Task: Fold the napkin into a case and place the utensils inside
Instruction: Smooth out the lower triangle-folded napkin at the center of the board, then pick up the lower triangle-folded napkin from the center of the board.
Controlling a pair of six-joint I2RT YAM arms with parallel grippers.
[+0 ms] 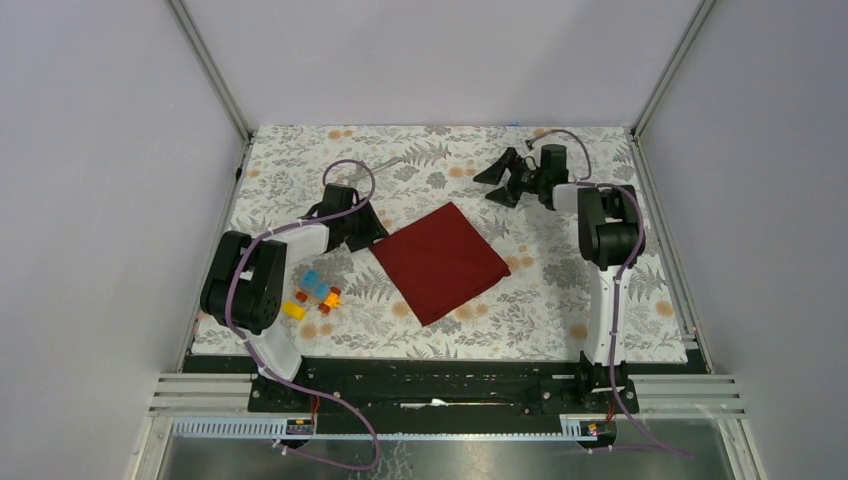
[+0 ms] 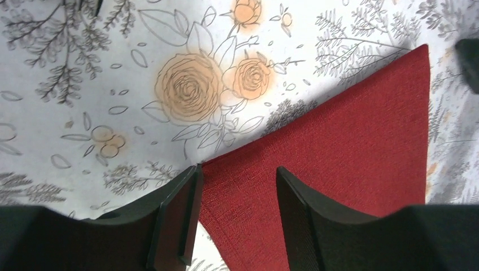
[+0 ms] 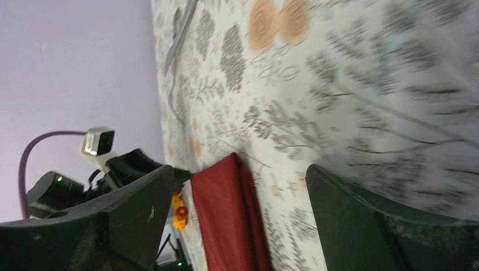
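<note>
Few free lanes at 9 o'clock: toy blocks (image 1: 315, 295) clustered beside the bent left arm. Low there, left gripper (image 2: 237, 175), jaws half parted astride the napkin (image 1: 440, 262) corner, clamping nothing. Cloth flat at centre, edges clean, bare tablecloth (image 1: 560, 310) all round. Silver utensil (image 3: 179, 31) at 12 o'clock. Raised at 1 o'clock, right gripper (image 1: 505, 180), gaping wide, empty.

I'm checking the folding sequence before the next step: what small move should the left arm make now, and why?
Probably open the left fingers further and back away from the corner of the napkin. They stand apart astride that corner, holding nothing, and the napkin lies flat as a wide square, not yet a narrow case, so another fold seems due once they are clear.
</note>
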